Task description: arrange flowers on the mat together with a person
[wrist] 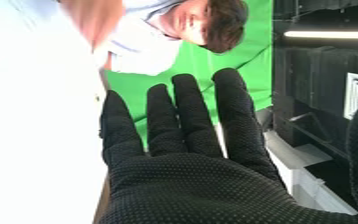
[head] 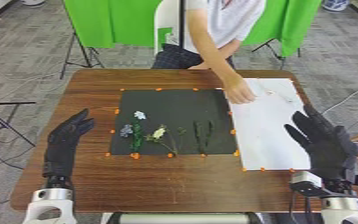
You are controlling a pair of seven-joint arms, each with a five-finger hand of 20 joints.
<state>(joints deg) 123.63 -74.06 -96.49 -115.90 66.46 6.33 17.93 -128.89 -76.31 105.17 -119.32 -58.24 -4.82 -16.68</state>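
My left hand (head: 64, 142) is at the table's left side, left of the dark mat (head: 171, 97), with its fingers relaxed. My right hand (head: 325, 145) is over the right edge of the white sheet (head: 269, 145), holding nothing. In the right wrist view the right hand (wrist: 193, 187) has straight fingers. On the mat are a white flower (head: 140, 115), a bluish flower (head: 126, 131), a pale yellow flower (head: 159, 133) and dark green stems (head: 201, 134). A person's hand (head: 238, 92) reaches down onto the white sheet's upper left, beside small pale sprigs (head: 270, 93).
Orange pieces (head: 135, 156) line the edges of mat and sheet. The brown table (head: 175, 185) has bare wood in front of the mat. The person sits across the table before a green cloth (head: 113, 30), with thin stands behind.
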